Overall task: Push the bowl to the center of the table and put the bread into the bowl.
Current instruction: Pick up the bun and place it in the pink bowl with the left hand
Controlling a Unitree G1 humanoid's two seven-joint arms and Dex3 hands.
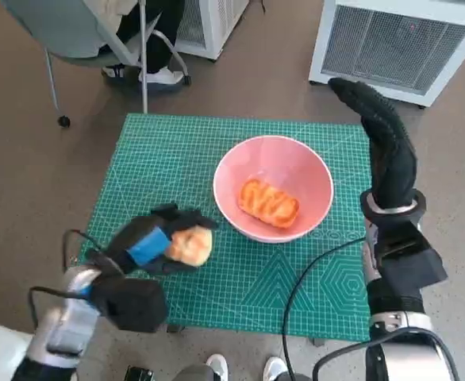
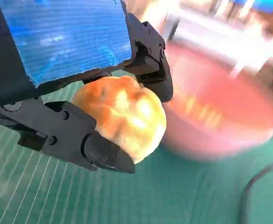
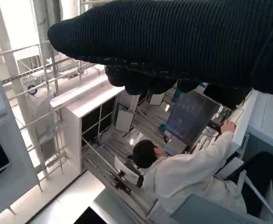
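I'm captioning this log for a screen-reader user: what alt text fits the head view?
The left hand holds a round bread roll above a green mat, beside a pink bowl already containing another bread piece. The gloved right hand is raised beyond the bowl, holding nothing.

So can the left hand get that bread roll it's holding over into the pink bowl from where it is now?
Probably yes. The left hand grips the roll just beside the pink bowl, nothing lies between them, and the right hand is raised off to the far side. One bread piece already lies inside, with room left.

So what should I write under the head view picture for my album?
Left hand holds a bun beside the pink bowl, bread already inside.
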